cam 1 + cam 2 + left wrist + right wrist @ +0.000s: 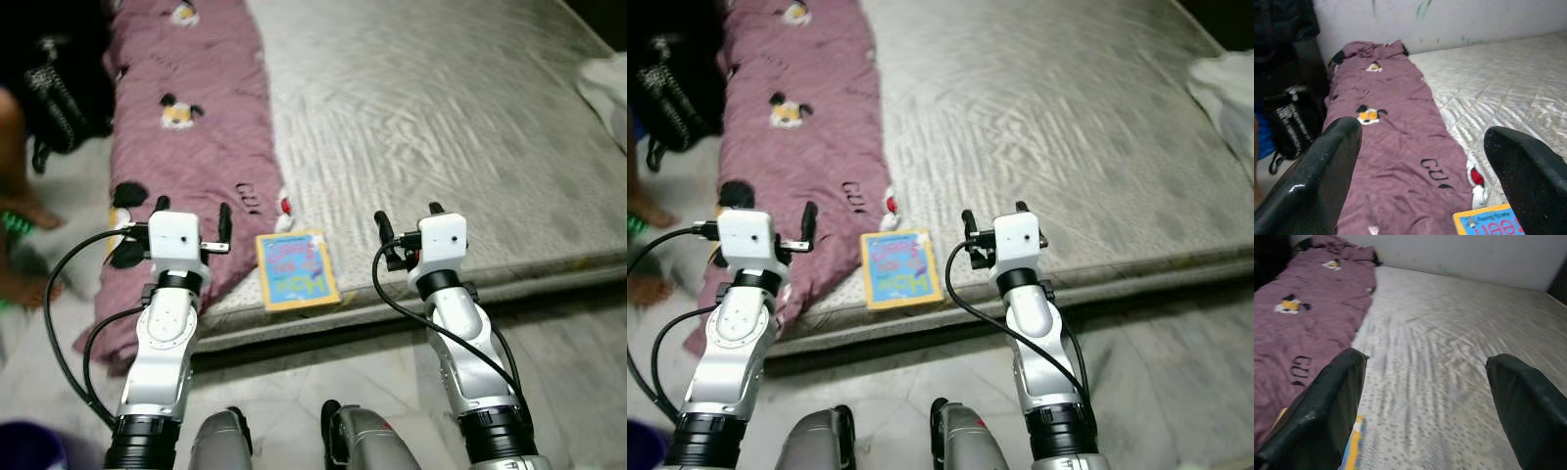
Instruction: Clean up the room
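At the bed's (470, 127) edge, our left gripper (191, 221) and right gripper (409, 225) hover, jaws wide and empty; book (296, 269) and purple blanket (191, 127) remain untidied.

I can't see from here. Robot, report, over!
Left gripper and right gripper open, empty, above bed edge. Book between them on mattress. Purple blanket beside it.

From our head we look fwd & down at the mattress (441, 117) edge w/ both eyes sharing the book (296, 270) at 12 o'clock, while our wrist cams peer low & close along the bed.
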Tool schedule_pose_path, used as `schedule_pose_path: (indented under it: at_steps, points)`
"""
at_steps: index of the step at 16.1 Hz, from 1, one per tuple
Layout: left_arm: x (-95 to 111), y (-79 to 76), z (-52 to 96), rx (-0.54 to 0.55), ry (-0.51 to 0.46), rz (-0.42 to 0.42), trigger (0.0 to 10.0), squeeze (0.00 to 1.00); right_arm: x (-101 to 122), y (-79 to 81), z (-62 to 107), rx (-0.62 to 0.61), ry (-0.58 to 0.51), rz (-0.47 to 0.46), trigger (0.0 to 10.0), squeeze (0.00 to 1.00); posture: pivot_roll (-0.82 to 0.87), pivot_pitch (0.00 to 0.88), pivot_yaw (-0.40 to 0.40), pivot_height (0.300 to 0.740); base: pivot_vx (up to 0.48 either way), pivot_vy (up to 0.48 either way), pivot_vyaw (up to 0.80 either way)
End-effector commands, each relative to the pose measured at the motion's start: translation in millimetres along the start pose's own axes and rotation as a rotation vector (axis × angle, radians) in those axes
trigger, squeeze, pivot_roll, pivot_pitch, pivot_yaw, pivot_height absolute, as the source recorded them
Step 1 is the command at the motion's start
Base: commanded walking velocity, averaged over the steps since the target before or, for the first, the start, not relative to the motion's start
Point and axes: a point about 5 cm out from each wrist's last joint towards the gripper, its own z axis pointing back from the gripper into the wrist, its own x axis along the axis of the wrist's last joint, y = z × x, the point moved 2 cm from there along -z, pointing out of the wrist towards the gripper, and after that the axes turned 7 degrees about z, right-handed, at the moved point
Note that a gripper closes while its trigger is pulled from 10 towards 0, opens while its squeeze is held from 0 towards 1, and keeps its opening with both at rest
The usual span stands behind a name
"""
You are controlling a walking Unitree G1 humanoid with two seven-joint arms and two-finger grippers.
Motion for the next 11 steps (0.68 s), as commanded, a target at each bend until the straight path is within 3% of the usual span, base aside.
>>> schedule_pose_path:
  at_steps: [1, 4, 8, 11]
  points:
    - [-1.1, -1.7, 0.7, -0.013, 0.008, 0.004, 10.0, 0.00, -4.7, -2.1, 2.6, -0.004, 0.018, -0.002, 10.0, 0.00, -0.03, 0.223, -0.027, 0.740, 0.356, 0.000, -0.80]
    - [-1.4, -1.1, 0.9, -0.008, 0.012, 0.007, 10.0, 0.00, -4.8, -2.0, 2.5, -0.004, 0.018, -0.006, 10.0, 0.00, -0.03, 0.223, -0.026, 0.740, 0.319, 0.000, 0.00]
    - [-0.7, -1.3, 0.8, -0.008, 0.009, 0.010, 10.0, 0.00, -5.3, -1.9, 2.2, -0.003, 0.019, -0.005, 10.0, 0.00, -0.03, 0.221, -0.027, 0.740, 0.000, 0.000, 0.00]
    - [0.6, -2.8, 1.2, -0.020, 0.000, 0.016, 10.0, 0.00, -5.0, -0.3, 1.9, 0.009, 0.015, 0.012, 10.0, 0.00, -0.03, 0.217, -0.026, 0.740, 0.295, 0.000, 0.00]
